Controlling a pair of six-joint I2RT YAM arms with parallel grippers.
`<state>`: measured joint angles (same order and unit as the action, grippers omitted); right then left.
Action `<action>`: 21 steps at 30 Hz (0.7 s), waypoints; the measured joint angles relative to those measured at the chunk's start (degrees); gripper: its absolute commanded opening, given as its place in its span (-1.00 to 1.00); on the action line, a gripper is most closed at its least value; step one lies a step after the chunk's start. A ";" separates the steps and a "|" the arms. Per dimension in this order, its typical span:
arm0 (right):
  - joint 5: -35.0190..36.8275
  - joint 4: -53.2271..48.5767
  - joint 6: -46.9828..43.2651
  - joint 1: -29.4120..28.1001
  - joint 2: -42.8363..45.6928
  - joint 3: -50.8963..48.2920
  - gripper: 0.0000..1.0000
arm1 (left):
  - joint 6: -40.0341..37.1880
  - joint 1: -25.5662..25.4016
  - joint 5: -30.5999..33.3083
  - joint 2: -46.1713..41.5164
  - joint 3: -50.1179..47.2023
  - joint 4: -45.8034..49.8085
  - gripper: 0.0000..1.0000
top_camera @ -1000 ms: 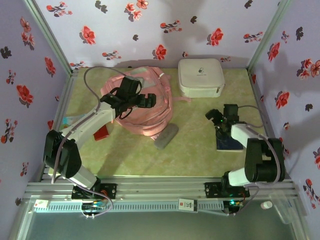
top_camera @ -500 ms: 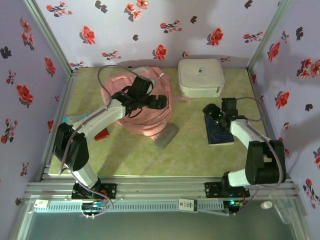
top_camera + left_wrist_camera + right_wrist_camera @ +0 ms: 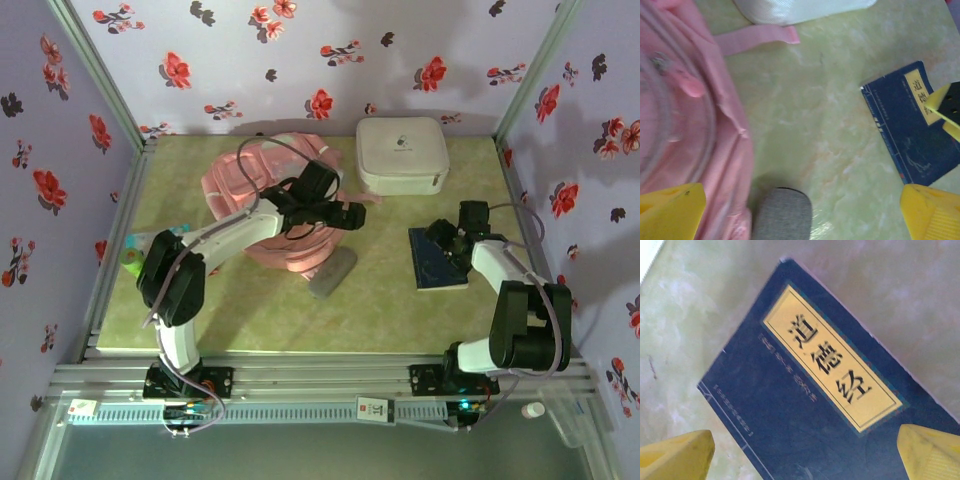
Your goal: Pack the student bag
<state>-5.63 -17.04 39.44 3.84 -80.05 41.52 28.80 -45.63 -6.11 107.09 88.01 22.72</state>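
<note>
The student bag [image 3: 262,190], a soft pink backpack, lies at the back left of the table; its fabric [image 3: 685,115] and a loose strap [image 3: 755,40] show in the left wrist view. My left gripper [image 3: 350,215] hangs open just past the bag's right edge, above a grey pouch [image 3: 782,215], holding nothing [image 3: 802,205]. A dark blue book [image 3: 437,260] with a yellow title label [image 3: 832,357] lies flat on the right. My right gripper [image 3: 452,240] hovers open right over it [image 3: 802,450], its yellow fingers [image 3: 675,455] apart on either side of the cover.
A white rounded hard case [image 3: 402,155] stands at the back, right of the bag. The grey pouch [image 3: 333,272] lies against the bag's front edge. A teal and green item [image 3: 135,250] sits by the left wall. Flowered walls enclose the table on three sides.
My left arm has swung right across the bag to its right edge. My right gripper has moved only a little and hovers over the book.
</note>
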 measured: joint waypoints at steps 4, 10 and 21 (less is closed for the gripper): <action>-1.16 0.04 0.92 -1.33 0.00 -2.16 0.88 | 2.47 -1.31 -2.10 3.23 1.44 -1.40 0.96; -1.75 1.60 4.33 -5.27 0.66 -3.63 0.86 | 5.49 -2.01 -4.02 7.30 3.76 -2.45 0.85; -5.01 2.62 10.16 -9.68 5.62 -6.21 0.65 | 7.37 -2.40 -4.70 17.03 13.79 1.25 0.58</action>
<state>-10.63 -14.41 49.60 -5.85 -74.43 35.31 36.16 -48.03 -10.81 124.11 101.80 23.97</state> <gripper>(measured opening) 0.831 0.804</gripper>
